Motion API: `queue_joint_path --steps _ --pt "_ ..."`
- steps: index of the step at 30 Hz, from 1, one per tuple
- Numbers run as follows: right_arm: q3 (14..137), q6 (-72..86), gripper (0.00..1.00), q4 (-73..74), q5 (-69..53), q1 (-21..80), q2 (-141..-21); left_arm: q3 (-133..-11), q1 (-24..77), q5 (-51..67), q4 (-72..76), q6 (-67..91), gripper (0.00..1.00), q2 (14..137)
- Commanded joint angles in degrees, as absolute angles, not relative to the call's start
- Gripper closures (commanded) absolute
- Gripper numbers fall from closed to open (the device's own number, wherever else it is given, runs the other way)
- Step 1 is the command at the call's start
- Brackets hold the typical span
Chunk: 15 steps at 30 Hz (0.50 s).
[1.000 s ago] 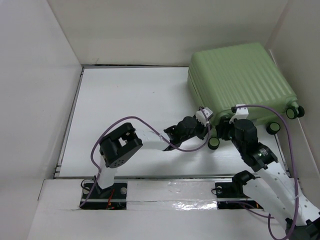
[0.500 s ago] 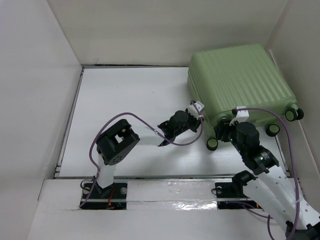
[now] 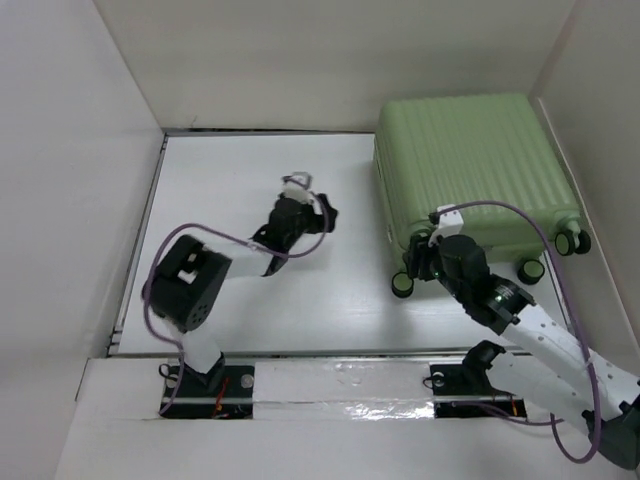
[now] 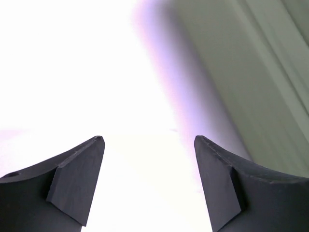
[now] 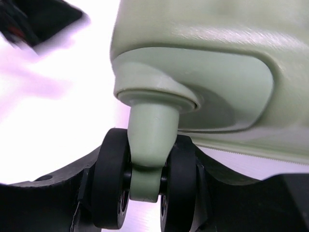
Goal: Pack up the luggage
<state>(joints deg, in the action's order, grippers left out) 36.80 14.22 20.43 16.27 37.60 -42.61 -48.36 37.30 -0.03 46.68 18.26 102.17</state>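
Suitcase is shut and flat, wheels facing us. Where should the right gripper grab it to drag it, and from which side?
Grip a caster wheel on the near edge of the luggage, coming in low from the near side. The ribbed shell is far wider than the jaws, while the wheel juts out on a narrow stem. The right gripper sits closed on one there.
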Motion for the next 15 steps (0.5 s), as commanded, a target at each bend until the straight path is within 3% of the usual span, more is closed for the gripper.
queue_joint_path --steps 1,11,13,14,15 --pt "43.74 10.55 1.0 5.04 2.73 48.15 -52.34 -39.76 31.66 -8.67 48.18 33.37 0.24 84.93" --pt "66.34 8.09 0.99 -2.82 -2.46 65.03 -80.67 -29.62 30.41 -24.25 32.79 40.69 0.02 49.86" --pt "71.42 7.39 0.71 -0.28 -1.32 66.44 -82.88 -29.62 30.41 -27.32 28.49 41.92 0.01 43.98" --pt "72.32 6.77 0.3 0.43 -0.27 67.23 -82.71 -29.71 30.41 -28.12 27.35 42.01 0.01 42.21" --pt "72.94 6.33 0.08 2.44 -0.26 67.24 -81.05 -29.71 30.41 -28.47 25.77 42.01 0.01 40.8"
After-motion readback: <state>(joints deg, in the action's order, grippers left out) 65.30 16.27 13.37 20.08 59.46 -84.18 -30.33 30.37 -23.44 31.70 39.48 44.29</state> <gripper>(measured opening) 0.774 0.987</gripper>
